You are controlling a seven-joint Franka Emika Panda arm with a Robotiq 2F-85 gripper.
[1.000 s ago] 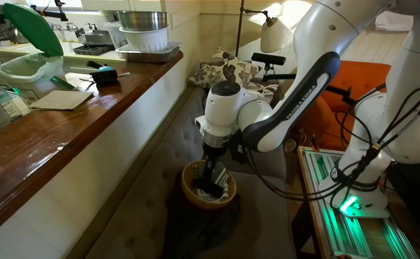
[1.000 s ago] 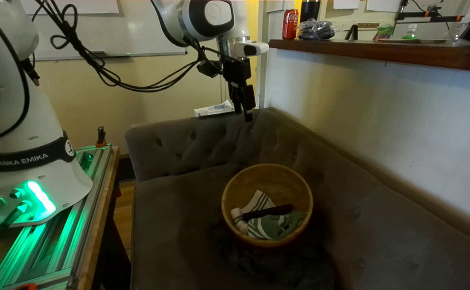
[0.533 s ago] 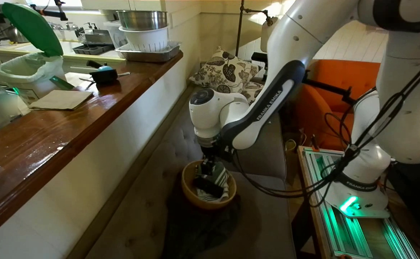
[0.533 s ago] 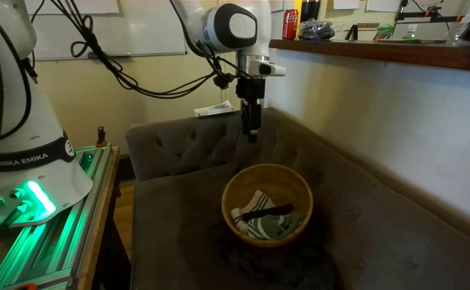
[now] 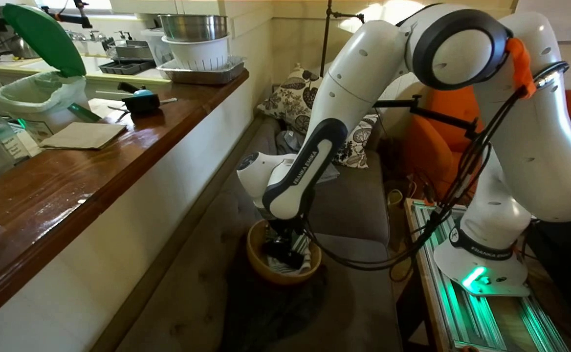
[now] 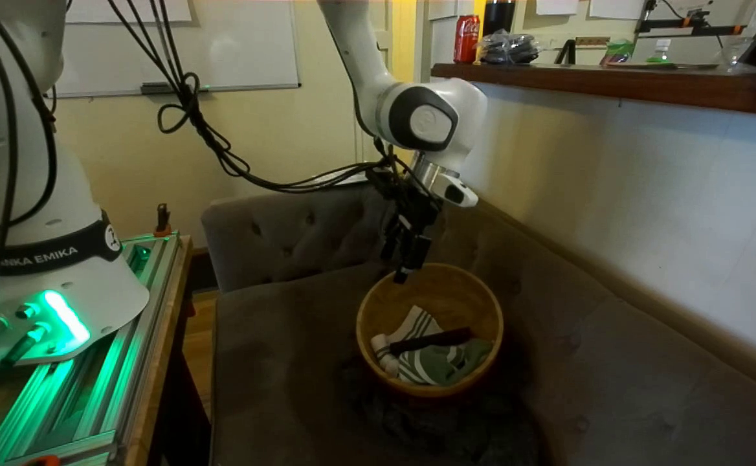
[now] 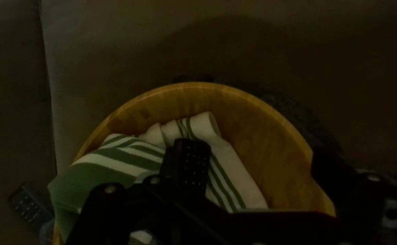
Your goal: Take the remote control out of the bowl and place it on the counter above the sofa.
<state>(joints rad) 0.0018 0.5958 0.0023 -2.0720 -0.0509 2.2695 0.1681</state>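
Observation:
The round tan bowl rests on the grey-brown sofa; it also shows in an exterior view and in the wrist view. A green-and-white striped cloth lies inside it. The dark remote control lies on the cloth. In the wrist view the remote shows its buttons. My gripper is tilted above the bowl's rim, apart from the remote. In the wrist view its jaws look open, one finger beside the remote, the other by the rim. The glossy reddish-brown counter runs above the sofa back.
On the counter are brown paper, a black pan-like thing and a stacked tray. A red can and a bagged item stand there too. A dark dotted object, unclear, shows beside the bowl.
My gripper has come down from above the sofa's back corner to just over the bowl, and its wrist has tilted. The bowl, cloth and remote have not moved.

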